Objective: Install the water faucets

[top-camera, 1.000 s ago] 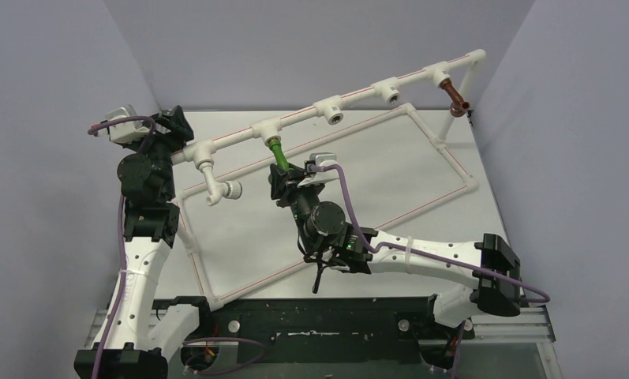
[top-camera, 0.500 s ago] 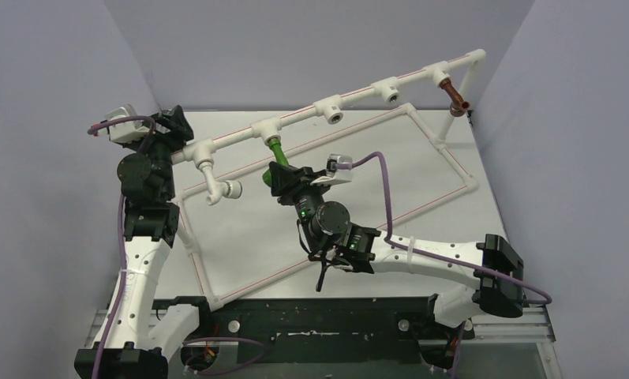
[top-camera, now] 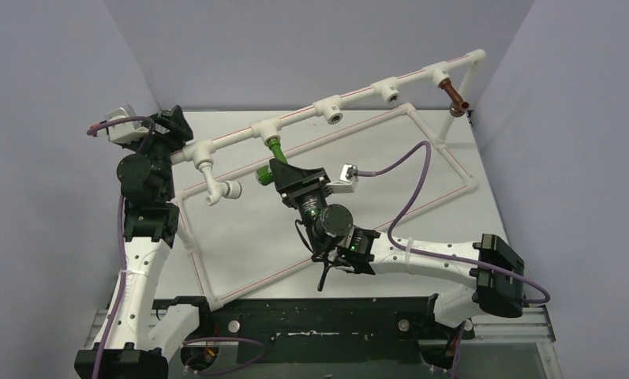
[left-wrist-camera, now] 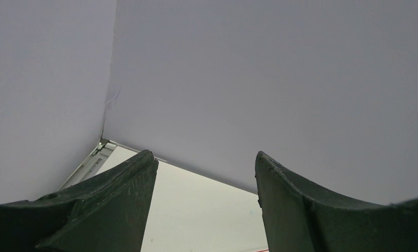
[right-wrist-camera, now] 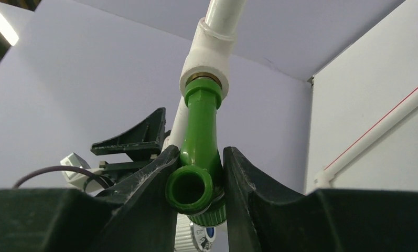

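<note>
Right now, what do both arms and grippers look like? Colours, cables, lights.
The left arm and right arm have white tubular links and black boxy joint housings. A purple cable runs along each arm to a small silver wrist camera. Green indicator lights glow on the right arm's joints. The left gripper and right gripper each have two matte black wedge-shaped plastic fingers with curved inner faces.

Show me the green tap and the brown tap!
green tap [right-wrist-camera: 199,142]: right wrist view, on its bent neck between the fingers.
brown tap [top-camera: 454,95]: top view, on the middle of its body.
</note>
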You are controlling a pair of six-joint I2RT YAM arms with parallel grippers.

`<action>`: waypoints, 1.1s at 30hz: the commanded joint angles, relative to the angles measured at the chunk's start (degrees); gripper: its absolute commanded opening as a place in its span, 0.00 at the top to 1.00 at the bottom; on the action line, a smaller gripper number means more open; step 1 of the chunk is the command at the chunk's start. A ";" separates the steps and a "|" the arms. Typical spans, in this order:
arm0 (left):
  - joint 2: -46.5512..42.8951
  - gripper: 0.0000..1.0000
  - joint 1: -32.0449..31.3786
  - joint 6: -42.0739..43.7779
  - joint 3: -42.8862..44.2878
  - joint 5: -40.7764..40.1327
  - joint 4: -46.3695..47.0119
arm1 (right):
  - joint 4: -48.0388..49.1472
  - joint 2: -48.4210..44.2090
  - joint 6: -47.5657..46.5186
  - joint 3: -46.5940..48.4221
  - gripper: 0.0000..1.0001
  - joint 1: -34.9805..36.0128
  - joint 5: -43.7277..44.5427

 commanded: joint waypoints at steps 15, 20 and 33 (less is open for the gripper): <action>3.56 0.34 0.07 1.18 -5.95 -0.24 -18.70 | 6.14 -0.21 35.65 0.73 1.00 0.13 -3.17; 3.61 0.34 0.06 1.34 -5.99 -0.53 -18.79 | 7.16 -0.03 35.69 -0.01 0.86 -0.31 -4.12; 3.82 0.34 -0.02 1.62 -6.01 -1.21 -18.83 | 10.14 -2.21 30.16 -4.13 0.23 -0.33 -2.32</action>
